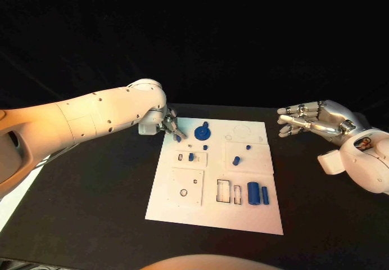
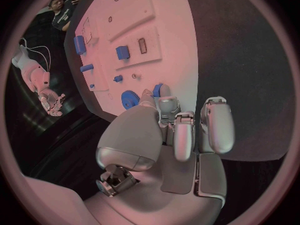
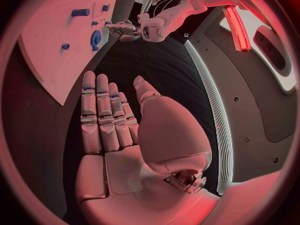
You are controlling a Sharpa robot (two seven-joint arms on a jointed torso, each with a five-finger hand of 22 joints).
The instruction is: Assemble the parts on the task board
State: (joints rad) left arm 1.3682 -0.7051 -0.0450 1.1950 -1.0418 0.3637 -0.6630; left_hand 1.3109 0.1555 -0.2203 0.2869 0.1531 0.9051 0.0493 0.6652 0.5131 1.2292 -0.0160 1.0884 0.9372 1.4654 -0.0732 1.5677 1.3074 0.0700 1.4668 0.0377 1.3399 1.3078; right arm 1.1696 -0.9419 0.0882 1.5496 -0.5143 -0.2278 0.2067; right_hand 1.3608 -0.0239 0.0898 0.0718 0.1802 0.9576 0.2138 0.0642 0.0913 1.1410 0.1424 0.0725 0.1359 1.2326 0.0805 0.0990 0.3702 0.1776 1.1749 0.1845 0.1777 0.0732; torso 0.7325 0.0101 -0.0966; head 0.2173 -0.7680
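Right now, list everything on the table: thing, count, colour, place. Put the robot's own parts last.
Table: one, black, under everything.
Task board: one, white plate, middle of the table, with raised panels and slots.
Gear: one, blue, far end of the board, near the left hand.
Cylinders: two, blue, lying side by side at the board's near right part.
Small parts: several, blue, scattered over the board's middle; too small to count surely.
Left hand: one, silver, at the board's far left corner, fingertips at a small blue part; whether it grips it cannot be told.
Right hand: one, silver, off the board's right side, fingers apart, holding nothing.
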